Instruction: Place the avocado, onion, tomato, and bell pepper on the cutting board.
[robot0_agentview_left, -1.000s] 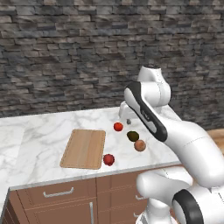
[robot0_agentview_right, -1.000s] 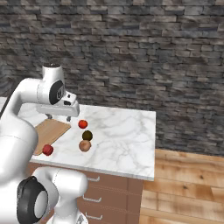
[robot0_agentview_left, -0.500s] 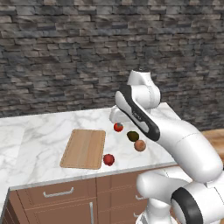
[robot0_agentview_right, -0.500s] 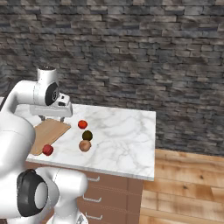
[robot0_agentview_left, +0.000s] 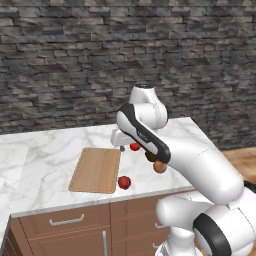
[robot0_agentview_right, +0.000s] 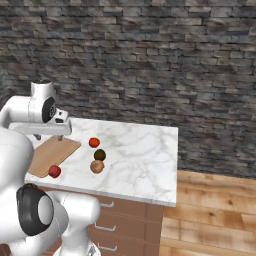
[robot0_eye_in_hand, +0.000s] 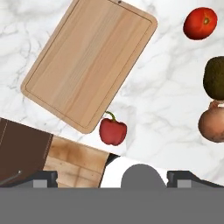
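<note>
Your gripper (robot0_agentview_left: 121, 147) hovers over the marble counter (robot0_agentview_left: 45, 160) before a stone wall (robot0_agentview_left: 60, 65); jaw state unclear. The cutting board (robot0_eye_in_hand: 89, 61) lies bare, long axis running counter-front to back, bell pepper (robot0_eye_in_hand: 113, 131) just beside its corner

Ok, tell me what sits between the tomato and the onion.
The avocado sits between the tomato and the onion, as the right base view shows; in the hand view it lies close against the onion.
</note>
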